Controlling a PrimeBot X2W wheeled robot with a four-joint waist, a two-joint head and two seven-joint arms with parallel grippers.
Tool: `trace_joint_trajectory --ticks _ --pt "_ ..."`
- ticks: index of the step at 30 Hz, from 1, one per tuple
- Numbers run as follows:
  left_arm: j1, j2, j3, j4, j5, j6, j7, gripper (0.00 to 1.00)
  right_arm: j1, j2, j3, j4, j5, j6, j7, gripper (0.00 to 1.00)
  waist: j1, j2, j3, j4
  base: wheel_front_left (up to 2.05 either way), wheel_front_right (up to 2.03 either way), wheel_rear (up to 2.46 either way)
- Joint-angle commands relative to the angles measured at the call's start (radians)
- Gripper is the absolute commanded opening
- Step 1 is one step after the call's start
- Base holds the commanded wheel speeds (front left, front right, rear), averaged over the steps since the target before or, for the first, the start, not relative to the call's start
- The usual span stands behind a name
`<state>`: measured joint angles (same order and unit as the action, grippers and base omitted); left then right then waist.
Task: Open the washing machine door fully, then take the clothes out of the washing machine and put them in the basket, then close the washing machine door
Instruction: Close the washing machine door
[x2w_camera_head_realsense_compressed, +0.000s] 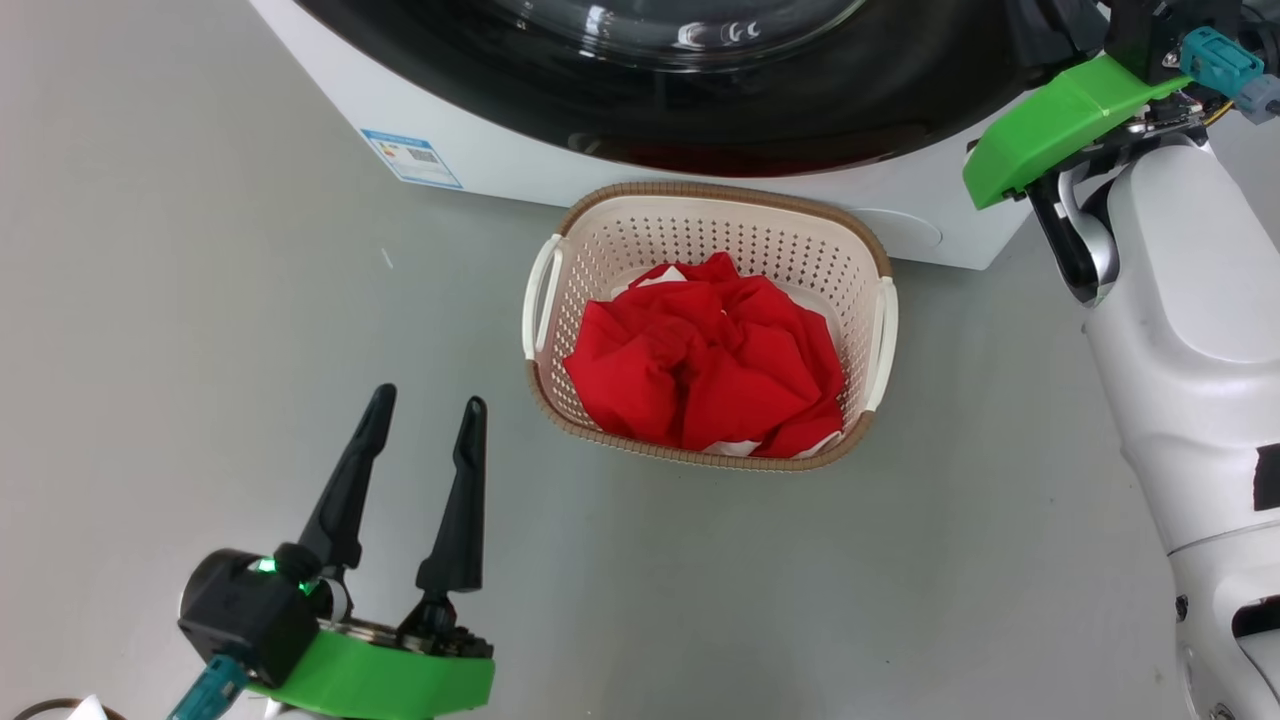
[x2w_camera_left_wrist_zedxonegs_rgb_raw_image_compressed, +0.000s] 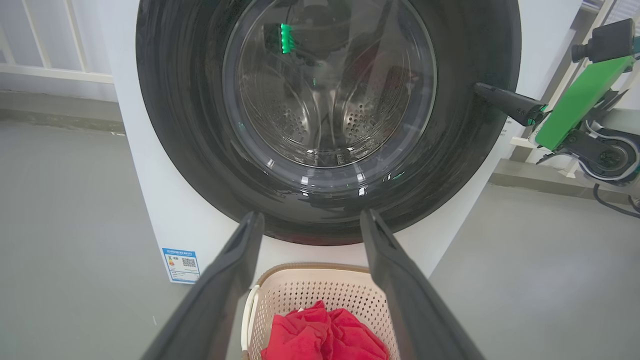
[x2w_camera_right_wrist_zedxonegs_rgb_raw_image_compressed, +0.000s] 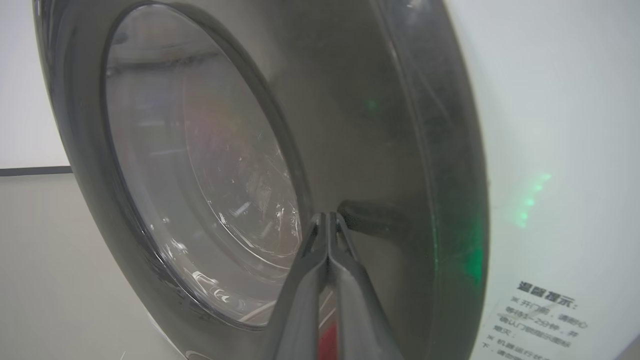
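Two grippers, two jobs. The right gripper (x2w_camera_right_wrist_zedxonegs_rgb_raw_image_compressed: 327, 217) has its fingers pressed together with nothing between them, tips set against the glossy black rim of the washing machine door (x2w_camera_left_wrist_zedxonegs_rgb_raw_image_compressed: 180, 125), just outside the glass. The left gripper (x2w_camera_head_realsense_compressed: 430, 398) hangs over the grey floor (x2w_camera_head_realsense_compressed: 200, 300) with fingers spread and empty, left of the basket (x2w_camera_head_realsense_compressed: 720, 190). The clothes (x2w_camera_head_realsense_compressed: 710, 370) lie heaped in the basket, which sits hard by the foot of the washing machine (x2w_camera_head_realsense_compressed: 480, 150), under the door. The door looks flush or nearly flush with the white front; I cannot tell whether it is latched. Judgement: the closing push is in hand. Press square to the door face, steady and slow, since slim tips may skid on that slick rim. Stay on the rim, off the bulging glass. Hold the left arm where it is, clear of door and basket.
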<state>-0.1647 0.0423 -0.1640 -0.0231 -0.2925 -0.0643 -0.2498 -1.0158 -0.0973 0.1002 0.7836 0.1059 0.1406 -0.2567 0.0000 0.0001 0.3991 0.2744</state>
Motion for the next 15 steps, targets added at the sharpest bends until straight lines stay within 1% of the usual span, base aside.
trace_joint_trajectory --ticks 1,6,15 --pt "-0.01 0.008 0.028 -0.02 -0.007 0.009 -0.012 1.0 -0.048 0.005 -0.015 -0.02 -0.007 -0.01 -0.005 0.0 0.0 -0.0001 -0.001 0.002 0.0 0.0 0.0" --pt "-0.007 0.008 0.03 -0.019 -0.008 0.013 -0.012 1.0 -0.042 0.016 -0.018 -0.021 -0.017 -0.01 -0.005 0.0 0.0 -0.0001 -0.005 -0.001 0.0 0.0 0.0" --pt "-0.009 0.008 0.032 -0.016 -0.012 0.014 -0.012 1.0 -0.009 0.03 0.013 -0.034 -0.021 -0.01 -0.005 0.0 0.0 -0.0001 -0.018 -0.018 0.0 0.0 0.0"
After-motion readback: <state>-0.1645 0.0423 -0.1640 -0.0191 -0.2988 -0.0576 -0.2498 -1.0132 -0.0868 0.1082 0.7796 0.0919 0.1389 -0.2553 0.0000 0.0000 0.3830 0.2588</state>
